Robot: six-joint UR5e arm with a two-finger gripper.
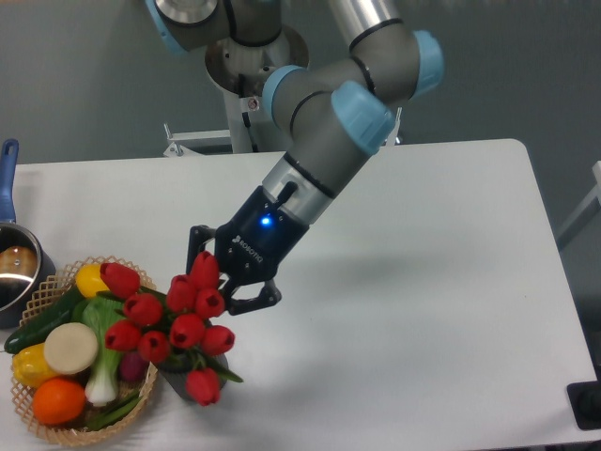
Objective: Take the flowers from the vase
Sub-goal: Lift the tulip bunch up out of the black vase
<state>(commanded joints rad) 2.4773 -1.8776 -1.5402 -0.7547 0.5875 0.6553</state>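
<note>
The flowers (186, 329), a bunch of red tulip buds with dark green leaves, lean out over the front left of the white table. My gripper (228, 277) comes down at a slant from the upper right and is shut on the flowers just behind the buds. Its black fingers (195, 247) stand on either side of the stems, which the buds mostly hide. Only a dark sliver of the vase (172, 376) shows under the leaves. I cannot tell whether the stem ends are still inside it.
A wicker basket (143, 276) of yellow, green and orange vegetables sits directly left of the bunch, touching the buds in the view. A blue-handled metal pot (13, 268) stands at the left edge. The table's front edge runs just below the vase.
</note>
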